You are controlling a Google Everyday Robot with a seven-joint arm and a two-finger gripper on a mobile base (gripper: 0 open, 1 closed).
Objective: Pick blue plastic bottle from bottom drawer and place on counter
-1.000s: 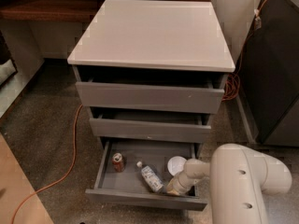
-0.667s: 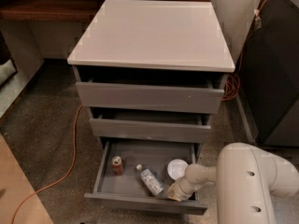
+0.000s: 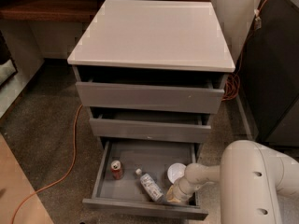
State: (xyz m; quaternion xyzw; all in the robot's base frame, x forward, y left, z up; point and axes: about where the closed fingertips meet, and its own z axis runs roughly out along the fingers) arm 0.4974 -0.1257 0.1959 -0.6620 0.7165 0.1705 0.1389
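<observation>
Cream plastic sheathes the arm that reaches in from the near right, and its tool [image 3: 176, 196] is down inside the bottom drawer [image 3: 140, 208], at the near right corner. Whether the tool is open or closed I cannot tell from where I stand; it holds nothing that I can see.

Over the last second the tool has risen slightly and come nearer in the drawer. The drawer front and everything in it also seem to sit slightly nearer than before, as if the drawer had slid out a little more. I take that as the tool drawing the drawer open, with the grasp of the bottle not yet made.

The blue plastic bottle [image 3: 150, 186] lies on its side just left of the tool, white cap pointing far-left, apparently not touched. Just beyond the tool sits a white bowl [image 3: 176, 171], and over at the left of the drawer stands a red-brown can [image 3: 117, 169], well apart from the bottle.

Above the two upper drawers, the white table [image 3: 154, 31] waits for the bottle.

The bottle's pale label and the can show no writing or brand I can read.
</observation>
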